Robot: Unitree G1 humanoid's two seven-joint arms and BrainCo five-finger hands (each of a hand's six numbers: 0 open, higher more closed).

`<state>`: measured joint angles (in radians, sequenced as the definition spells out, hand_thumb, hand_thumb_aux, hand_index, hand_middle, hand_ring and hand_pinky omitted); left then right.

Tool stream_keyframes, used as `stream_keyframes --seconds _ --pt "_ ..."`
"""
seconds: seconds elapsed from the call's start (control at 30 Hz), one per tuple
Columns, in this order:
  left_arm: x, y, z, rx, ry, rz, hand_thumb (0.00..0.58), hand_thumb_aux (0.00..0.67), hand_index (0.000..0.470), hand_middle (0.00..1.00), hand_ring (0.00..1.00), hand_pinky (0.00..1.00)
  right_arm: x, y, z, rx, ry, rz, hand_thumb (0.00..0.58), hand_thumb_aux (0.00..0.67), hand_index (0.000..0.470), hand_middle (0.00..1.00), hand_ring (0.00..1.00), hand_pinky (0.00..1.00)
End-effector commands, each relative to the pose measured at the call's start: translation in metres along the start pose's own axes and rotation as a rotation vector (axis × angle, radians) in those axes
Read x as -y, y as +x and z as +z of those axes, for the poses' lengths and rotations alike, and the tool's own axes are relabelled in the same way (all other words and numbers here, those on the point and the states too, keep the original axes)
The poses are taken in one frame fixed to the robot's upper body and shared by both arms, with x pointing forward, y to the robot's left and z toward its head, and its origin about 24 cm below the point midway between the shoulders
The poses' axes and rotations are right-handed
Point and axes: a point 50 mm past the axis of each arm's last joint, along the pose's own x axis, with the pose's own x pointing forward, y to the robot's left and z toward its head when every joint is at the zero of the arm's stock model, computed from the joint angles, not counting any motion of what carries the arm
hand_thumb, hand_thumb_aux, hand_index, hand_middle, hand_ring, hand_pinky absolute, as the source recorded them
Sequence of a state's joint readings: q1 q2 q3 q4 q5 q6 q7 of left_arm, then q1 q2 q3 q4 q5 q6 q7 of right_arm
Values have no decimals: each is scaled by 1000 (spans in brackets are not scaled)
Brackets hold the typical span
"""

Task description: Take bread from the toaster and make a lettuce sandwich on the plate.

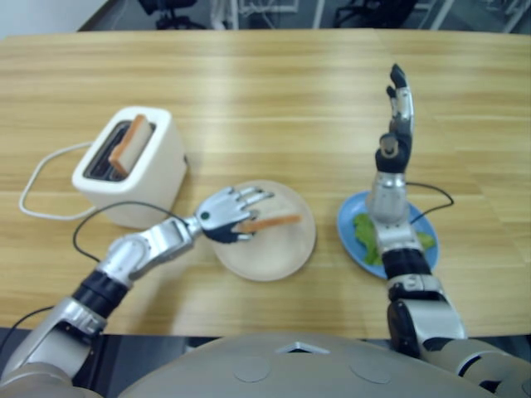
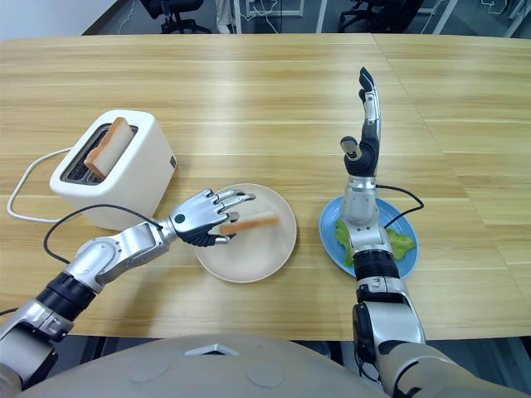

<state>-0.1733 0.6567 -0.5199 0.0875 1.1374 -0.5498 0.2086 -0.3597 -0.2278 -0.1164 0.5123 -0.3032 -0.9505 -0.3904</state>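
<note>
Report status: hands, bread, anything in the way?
Left hand letting go of bread slice over plate. Right hand open, raised beyond lettuce. Second slice in toaster. Nothing in the way.

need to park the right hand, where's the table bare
Bare: the far table beyond the toaster, and right of the blue plate. Narrow gap between beige plate and blue plate. Crowded: toaster to beige plate, with the left hand letting go of the bread slice.

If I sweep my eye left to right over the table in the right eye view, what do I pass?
First the toaster with a bread slice in its slot → cream plate, over which the left hand lets go of a toast slice → blue plate with lettuce.
</note>
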Motion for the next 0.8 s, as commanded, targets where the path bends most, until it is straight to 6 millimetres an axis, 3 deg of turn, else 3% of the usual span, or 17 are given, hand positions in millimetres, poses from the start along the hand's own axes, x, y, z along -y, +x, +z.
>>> stream_keyframes --seconds 0.03,0.37,0.57,0.8 --pt "3 0 1 9 15 -41 0 0 0 0 0 0 4 1 0 -6 -2 -9 0 0 0 0 0 0" --pt "-20 0 -18 -42 57 35 0 0 0 0 0 0 5 1 1 -3 -8 -11 0 0 0 0 0 0" --pt "-61 0 -34 -120 75 220 0 0 0 0 0 0 11 3 2 8 -41 5 0 0 0 0 0 0" --pt "-124 -3 -48 -189 -125 646 0 0 0 0 0 0 67 6 -5 -13 -293 50 0 0 0 0 0 0"
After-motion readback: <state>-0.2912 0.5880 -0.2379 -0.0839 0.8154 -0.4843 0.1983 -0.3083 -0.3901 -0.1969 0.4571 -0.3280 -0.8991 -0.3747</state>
